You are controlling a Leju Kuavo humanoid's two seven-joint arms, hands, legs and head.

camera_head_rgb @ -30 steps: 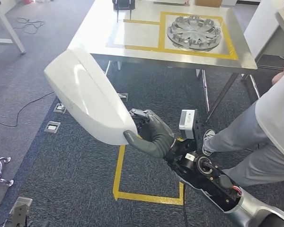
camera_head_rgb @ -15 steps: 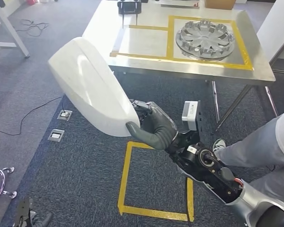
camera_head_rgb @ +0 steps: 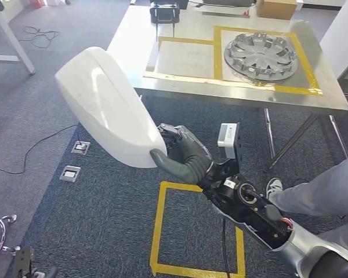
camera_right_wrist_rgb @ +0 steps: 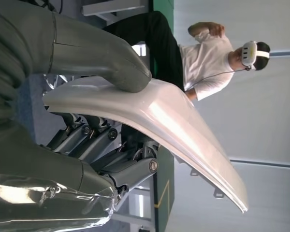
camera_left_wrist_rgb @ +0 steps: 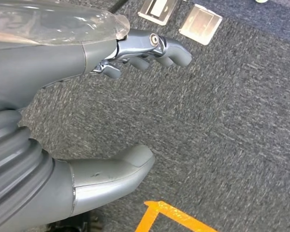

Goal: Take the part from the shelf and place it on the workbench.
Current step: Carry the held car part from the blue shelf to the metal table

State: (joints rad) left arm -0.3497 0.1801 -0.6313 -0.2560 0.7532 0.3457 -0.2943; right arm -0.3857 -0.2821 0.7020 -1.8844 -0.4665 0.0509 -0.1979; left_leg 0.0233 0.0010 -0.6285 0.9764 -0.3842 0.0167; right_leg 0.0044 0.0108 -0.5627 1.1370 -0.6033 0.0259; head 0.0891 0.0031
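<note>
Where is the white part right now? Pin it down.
In the head view the white part is gripped by the right hand, held above the carpet at left of centre, short of the workbench with its yellow tape.

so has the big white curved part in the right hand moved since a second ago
Cannot tell. The camera itself shifted: the steel workbench and floor tape slid across the head view. The white curved part stays in the right hand.
</note>
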